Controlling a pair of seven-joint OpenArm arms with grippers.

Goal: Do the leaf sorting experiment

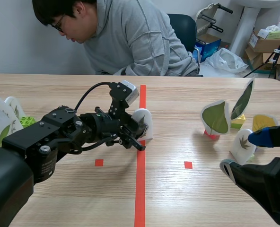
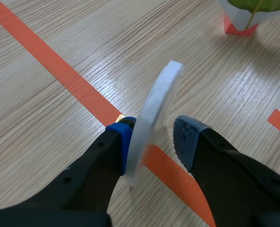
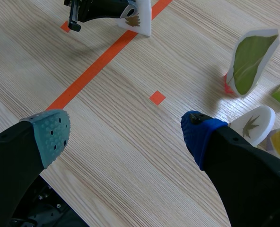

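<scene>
**Not clamped yet: centre before squeezing**

Left claw straddles the white flat plastic leaf card with a brown leaf print. The card stands upright on the long orange tape line, mid-tabletop. Fingers are apart: the blue pad touches one face, the other pad stands clear of the card. Can't tell whether this is a pick or a release.

If a pick: the card looks thin and tall, so a one-sided push will likely tip it. Centre the claw so both pads land together, low on the card, and close slowly.

Right claw is wide apart, holding nothing, above bare tabletop near the green leaf card on a red base. It's well apart from the left arm, so no conflict expected.
</scene>
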